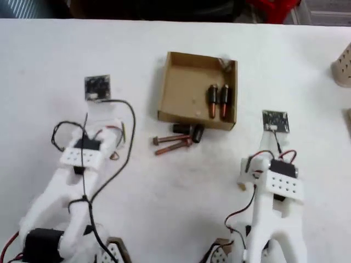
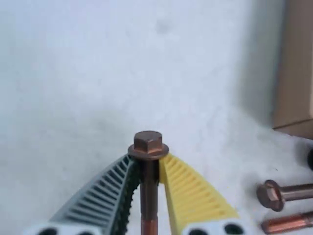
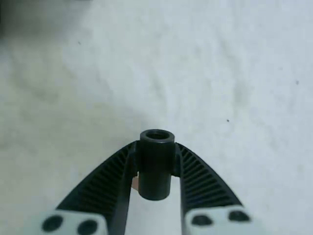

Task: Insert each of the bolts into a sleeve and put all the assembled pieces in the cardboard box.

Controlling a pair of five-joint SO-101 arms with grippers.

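Observation:
A copper bolt [image 2: 148,147] stands head-up between the grey and yellow fingers of my left gripper [image 2: 148,162], which is shut on its shaft. My right gripper [image 3: 156,149] is shut on a black sleeve [image 3: 156,164], bore facing up, above bare table. The cardboard box [image 1: 181,87] lies at the table's centre back with two assembled pieces [image 1: 218,100] inside. Two loose bolts [image 1: 173,143] lie just in front of the box beside black sleeves [image 1: 189,130]. The same loose bolts [image 2: 286,193] show near the box [image 2: 296,68] in the left wrist view.
Two small dark square boards [image 1: 97,86] [image 1: 275,121] are held up above the white table, one fixed ahead of each arm. Black and red cables loop over the left arm [image 1: 82,159]. A beige perforated object [image 1: 343,68] stands at the right edge.

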